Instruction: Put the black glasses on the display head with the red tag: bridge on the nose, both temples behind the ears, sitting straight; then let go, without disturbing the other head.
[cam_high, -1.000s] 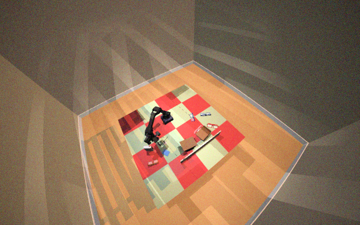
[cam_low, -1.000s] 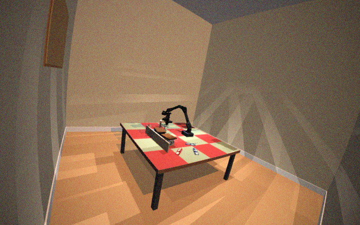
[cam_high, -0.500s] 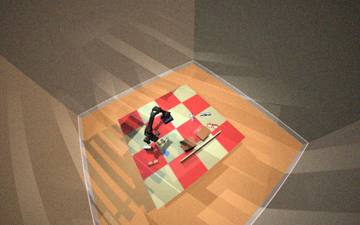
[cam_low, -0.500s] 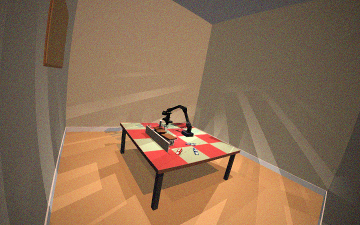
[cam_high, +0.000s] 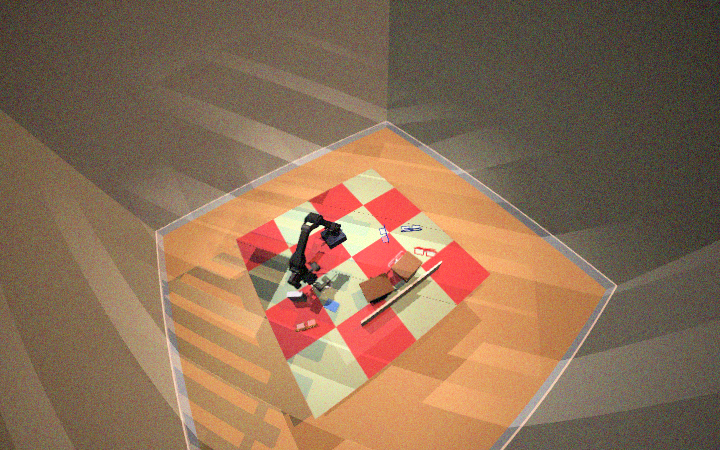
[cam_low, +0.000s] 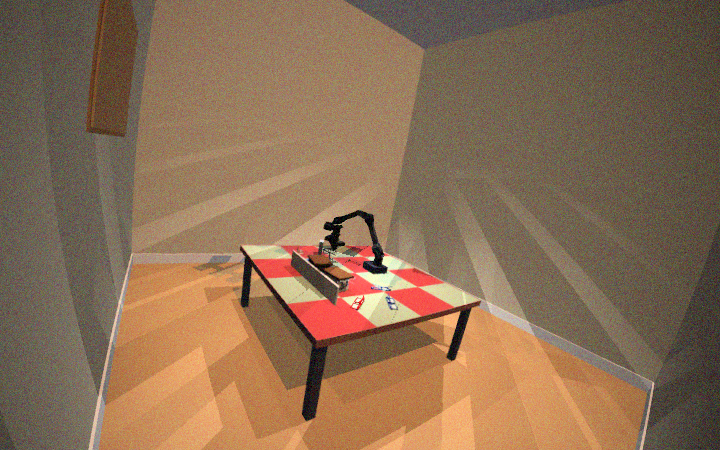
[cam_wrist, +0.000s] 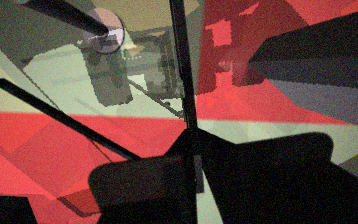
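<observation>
My gripper (cam_high: 314, 282) (cam_low: 335, 245) (cam_wrist: 191, 133) points down above the table. It is shut on the black glasses (cam_wrist: 183, 65), whose thin dark bars cross the wrist view and stand clear of the table. At the upper left of the wrist view are a dark rod (cam_wrist: 70, 15) and a pale pinkish disc (cam_wrist: 116, 44). Small grey and tan shapes show close by the gripper in the top view. The display heads are too small and partly hidden there, and I cannot tell which one bears the red tag.
Two brown boards (cam_high: 376, 288) (cam_high: 406, 265) stand beside a long upright panel (cam_high: 392, 299) (cam_low: 313, 277). Red glasses (cam_high: 424, 251) (cam_low: 358, 302) and blue glasses (cam_high: 411, 228) (cam_low: 391, 303) lie beyond. Orange glasses (cam_high: 306, 325), a blue patch (cam_high: 331, 305) and a white-topped block (cam_high: 295, 294) are near the gripper.
</observation>
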